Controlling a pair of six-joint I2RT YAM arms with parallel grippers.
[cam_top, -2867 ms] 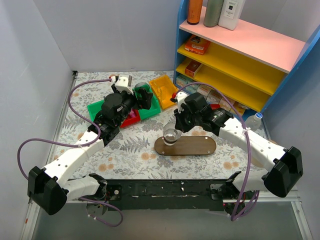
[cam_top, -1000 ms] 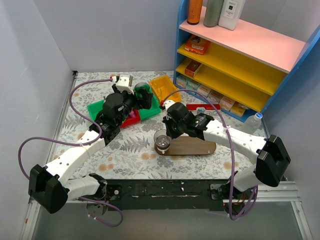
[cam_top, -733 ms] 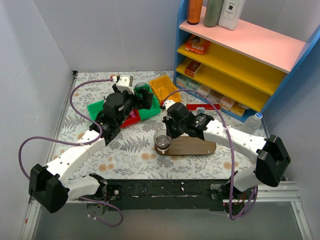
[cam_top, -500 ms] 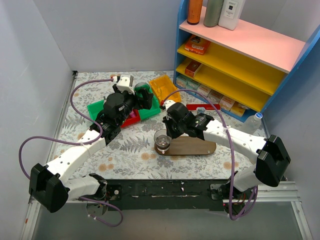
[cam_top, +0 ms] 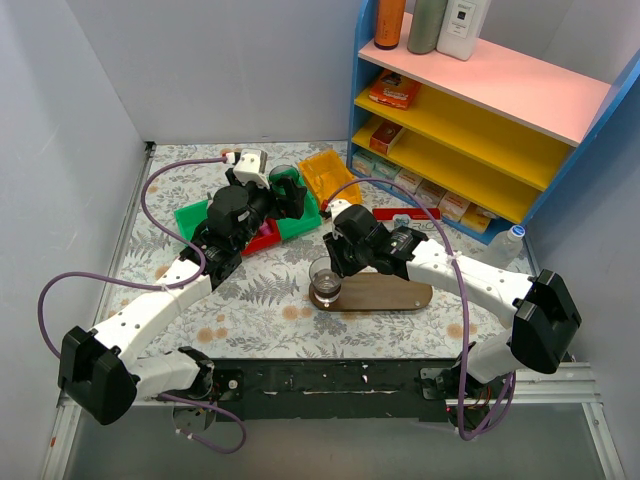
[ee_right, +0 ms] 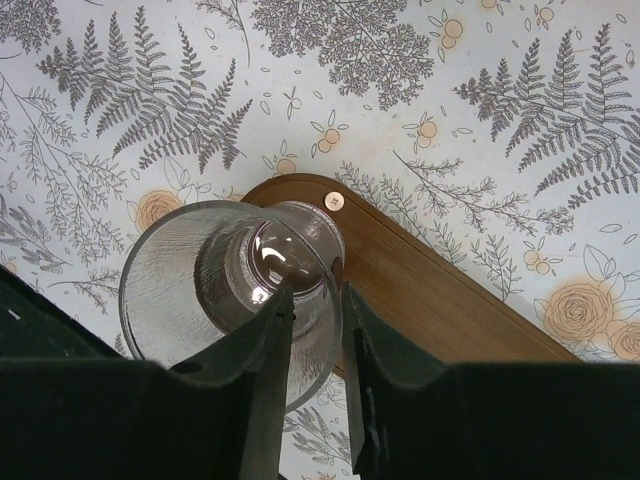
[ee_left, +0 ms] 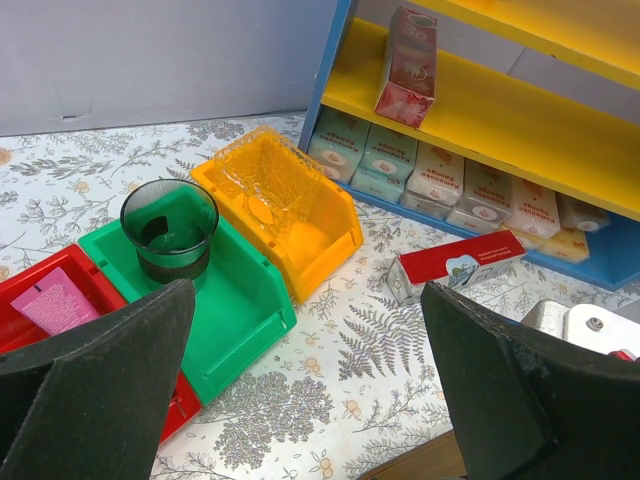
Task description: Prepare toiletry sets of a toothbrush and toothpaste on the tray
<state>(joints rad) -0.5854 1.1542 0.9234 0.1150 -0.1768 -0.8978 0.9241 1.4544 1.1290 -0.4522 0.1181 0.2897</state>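
- Watching the right tool (ee_right: 315, 300) first: its fingers stand a little apart and straddle the wall of the clear glass cup (ee_right: 180, 270), one inside and one outside. The gap looks wider than the glass, so we judge it is not clamping.
- That cup stands upright on the very end of the tray (ee_right: 430, 300), its base just beside a pale dot at the rim.
- Our read is that this is the set-down of the cup. The way to do it well is to spread the fingers wider before any lift, then rise straight up. A sideways drift could hook the rim with the inner finger and tip the cup off the board's end.
- Out across the tray we see nothing else on it, and no tube or brush.
- Further out on the worktop (cam_top: 250, 300), the toothpaste (ee_left: 50, 300), the pink tube, lies in the red bin (ee_left: 95, 272). Next to it is the green bin (ee_left: 245, 310), which holds a dark green cup (ee_left: 168, 225). We cannot pick out a blue tube or a toothbrush.
- The left tool (ee_left: 308, 290) hangs wide open and empty above those bins, well placed, we'd say, to go for the tube.
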